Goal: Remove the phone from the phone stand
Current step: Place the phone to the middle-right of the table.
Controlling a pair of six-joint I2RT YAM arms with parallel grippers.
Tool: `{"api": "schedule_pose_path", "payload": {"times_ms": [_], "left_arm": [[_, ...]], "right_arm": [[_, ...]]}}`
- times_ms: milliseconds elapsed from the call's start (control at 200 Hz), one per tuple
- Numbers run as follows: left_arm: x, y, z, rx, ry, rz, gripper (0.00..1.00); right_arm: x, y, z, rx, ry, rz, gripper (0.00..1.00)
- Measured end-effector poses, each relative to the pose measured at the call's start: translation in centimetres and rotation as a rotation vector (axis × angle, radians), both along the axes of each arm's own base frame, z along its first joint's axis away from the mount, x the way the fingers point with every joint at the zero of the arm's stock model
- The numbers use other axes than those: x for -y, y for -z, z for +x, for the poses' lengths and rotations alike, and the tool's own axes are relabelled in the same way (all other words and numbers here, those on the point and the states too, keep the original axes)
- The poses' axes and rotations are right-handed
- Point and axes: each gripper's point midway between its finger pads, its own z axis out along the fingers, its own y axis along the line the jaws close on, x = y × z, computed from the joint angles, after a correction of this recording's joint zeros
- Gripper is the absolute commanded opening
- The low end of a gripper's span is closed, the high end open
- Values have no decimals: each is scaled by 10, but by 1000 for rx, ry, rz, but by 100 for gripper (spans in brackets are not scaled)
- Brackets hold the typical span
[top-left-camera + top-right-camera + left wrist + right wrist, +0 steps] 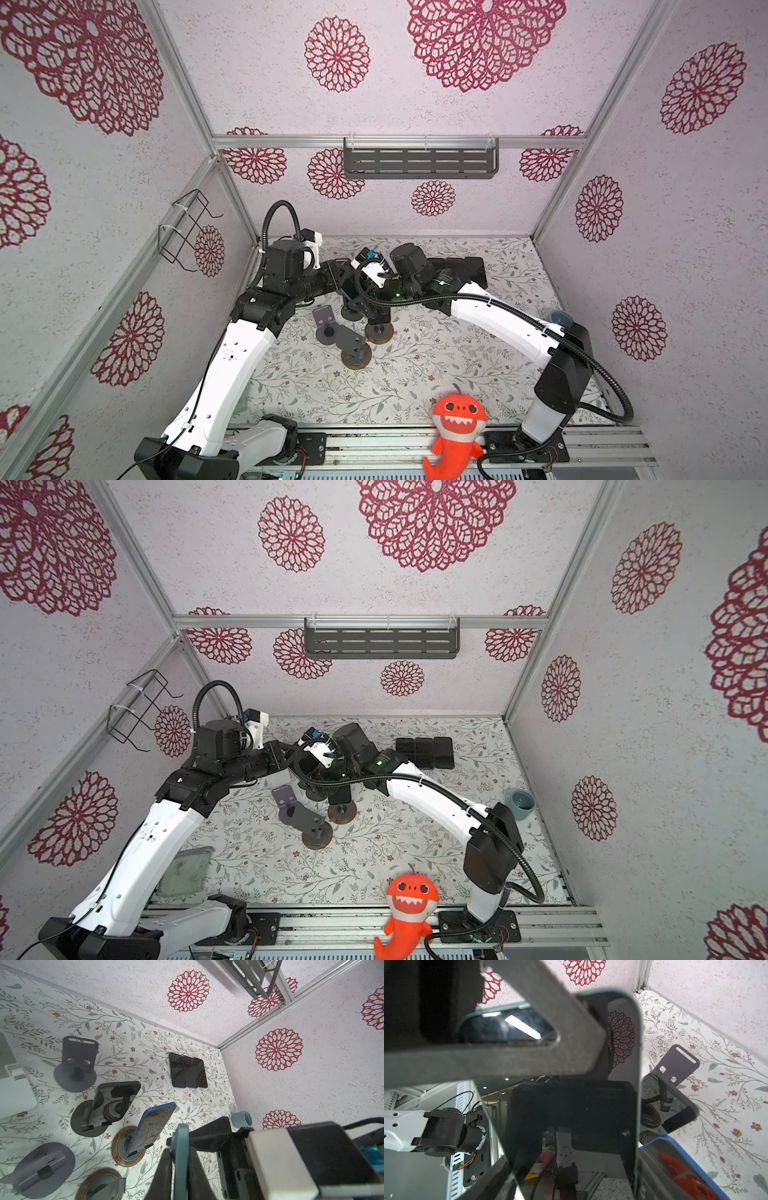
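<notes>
A teal-edged phone [181, 1159] is held in the air, clear of every stand, with my left gripper [180, 1147] shut on its two faces. Seen from the right wrist, its dark screen [571, 1105] fills the view, and a left finger [529, 1057] lies across it. My right gripper [566, 1147] has its jaws on either side of the phone's long edges; contact is unclear. Both grippers meet above the stands [349, 276]. A blue phone [153, 1126] leans on a wooden-based phone stand [128, 1155]. A black phone [116, 1103] leans on a grey stand [87, 1124].
Empty stands: [80, 1053], [41, 1167], [101, 1186]. Three dark phones [424, 752] lie flat near the back wall. A blue-grey cup [521, 804] sits at the right wall, a red shark plush [457, 419] at the front edge, a green cloth [183, 870] under the left arm.
</notes>
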Motion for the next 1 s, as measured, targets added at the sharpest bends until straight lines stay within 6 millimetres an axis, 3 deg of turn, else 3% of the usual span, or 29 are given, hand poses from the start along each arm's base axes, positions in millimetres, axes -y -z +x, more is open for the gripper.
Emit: {"api": "schedule_pose_path", "payload": {"times_ms": [155,230,485,590,711,841,936,1001], "left_arm": [[-1,2,1,1,-3,0,0],[-1,2,2,3,-3,-1,5],[0,-4,5,22,-9,-21,66],[-1,-7,6,33,-13,-26,77],[-6,-9,10,45,-33,-21,86],[-18,-23,15,85,-73,-11,88],[-27,-43,20,134,-97,0,89],[-31,-57,25,171,-107,13,89]], "right_arm": [[-2,-1,-3,2,-8,3,71],[-3,-1,-3,3,-8,3,69],[0,0,3,-5,33,0,62],[3,1,9,-11,69,-4,60],[7,2,16,-24,109,-5,59],[20,5,29,-44,173,-18,56],[42,7,44,-53,251,-38,50],[68,10,54,-63,320,-65,48]]}}
